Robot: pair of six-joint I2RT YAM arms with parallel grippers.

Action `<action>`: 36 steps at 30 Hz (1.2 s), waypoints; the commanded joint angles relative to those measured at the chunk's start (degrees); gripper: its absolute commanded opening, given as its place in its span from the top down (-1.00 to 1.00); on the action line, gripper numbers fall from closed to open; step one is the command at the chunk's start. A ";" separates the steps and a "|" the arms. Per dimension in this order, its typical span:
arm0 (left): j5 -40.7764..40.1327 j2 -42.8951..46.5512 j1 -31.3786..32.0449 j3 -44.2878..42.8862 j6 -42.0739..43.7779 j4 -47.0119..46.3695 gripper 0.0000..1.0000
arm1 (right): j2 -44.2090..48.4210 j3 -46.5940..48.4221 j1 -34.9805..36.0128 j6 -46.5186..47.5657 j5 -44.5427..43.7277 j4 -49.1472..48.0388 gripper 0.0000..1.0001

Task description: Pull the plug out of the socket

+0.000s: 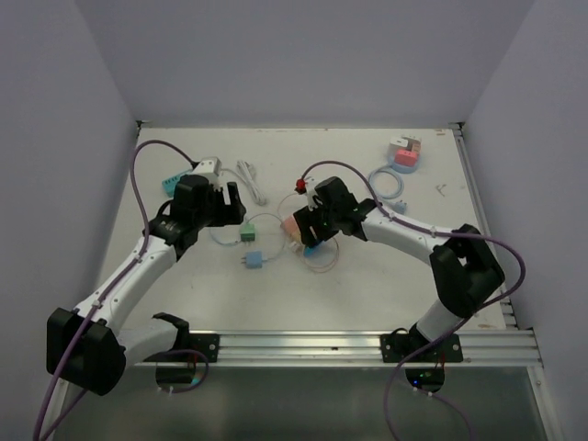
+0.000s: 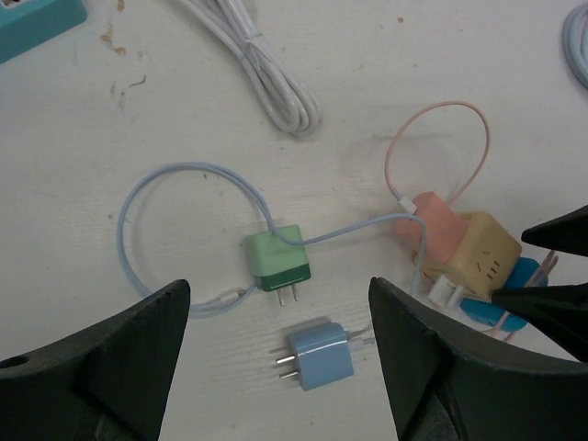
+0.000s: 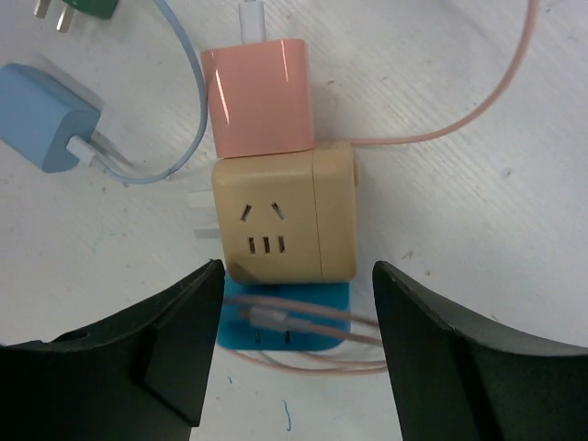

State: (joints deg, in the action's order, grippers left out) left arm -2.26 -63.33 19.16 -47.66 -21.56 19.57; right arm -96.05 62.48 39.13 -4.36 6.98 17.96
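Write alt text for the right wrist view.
A beige cube socket lies on the white table, framed by the open right claw. A pink charger butts against its far side, a blue plug against its near side; a light blue charger lies loose at upper left.

- Socket cube (image 3: 280, 216): boxed in on three sides. Pink plug (image 3: 257, 96) on one face, bright blue plug (image 3: 285, 317) on the opposite face, white plug (image 3: 204, 213) on a third.
- Fourth face: free, with bare worktop (image 3: 478, 184) beside it. The pink cable (image 3: 459, 119) crosses farther out.
- Right claw (image 3: 299, 271): spread wide and straddling the bright blue plug with little room to spare.
- Left claw (image 2: 276, 292): gaping over the green plug (image 2: 276, 257). The pale blue plug (image 2: 317, 354) and a pale blue cable (image 2: 138, 197) loop crowd the gap.
- White cable bundle (image 2: 266, 78): well apart.
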 commanded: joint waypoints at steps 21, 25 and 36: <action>-0.72 -21.92 13.45 -10.61 -10.61 -8.49 -0.52 | 12.20 -12.55 -0.02 -21.74 -13.93 -7.76 -0.40; -1.08 -25.52 15.90 -11.84 -11.39 -9.20 -0.51 | 13.34 -14.84 -0.02 -24.02 -14.28 -8.55 -0.40; -1.95 -32.91 18.20 -11.93 -14.12 -12.97 -0.47 | 16.24 -18.44 -0.02 -23.41 -13.14 -9.69 -0.39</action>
State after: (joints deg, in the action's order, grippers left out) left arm -2.92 -94.87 37.26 -57.67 -33.63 10.74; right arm -81.67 44.75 39.09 -27.44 -5.89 10.59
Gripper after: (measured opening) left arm 0.738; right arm 0.698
